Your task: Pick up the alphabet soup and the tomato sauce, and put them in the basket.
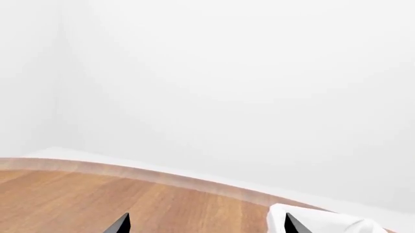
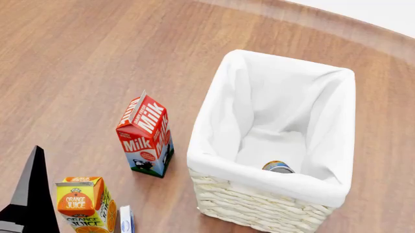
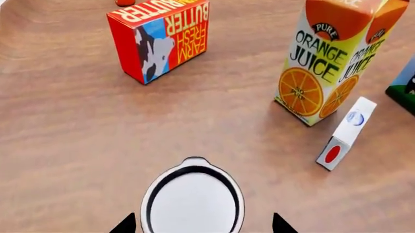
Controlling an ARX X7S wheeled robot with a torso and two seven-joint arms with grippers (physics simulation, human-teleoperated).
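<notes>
The basket [image 2: 220, 160] stands at the right in the head view, cream wicker lined with white cloth. A can with a blue and yellow rim and silver top, the alphabet soup [image 2: 278, 167], lies at its bottom. In the right wrist view my right gripper [image 3: 202, 225] is open, one fingertip on each side of a can's silver-white top [image 3: 192, 199] seen from above. That can's label is hidden, so I cannot tell whether it is the tomato sauce. My left gripper [image 1: 206, 224] is open and empty above the table. A corner of the white cloth [image 1: 324, 221] shows beside it.
A milk carton [image 2: 146, 136] stands left of the basket, with an orange juice carton [image 2: 81, 204] and a small white box [image 2: 126, 219] nearer. A black finger [image 2: 31, 194] rises at the lower left. A butter box [image 3: 159, 39] lies beyond the can.
</notes>
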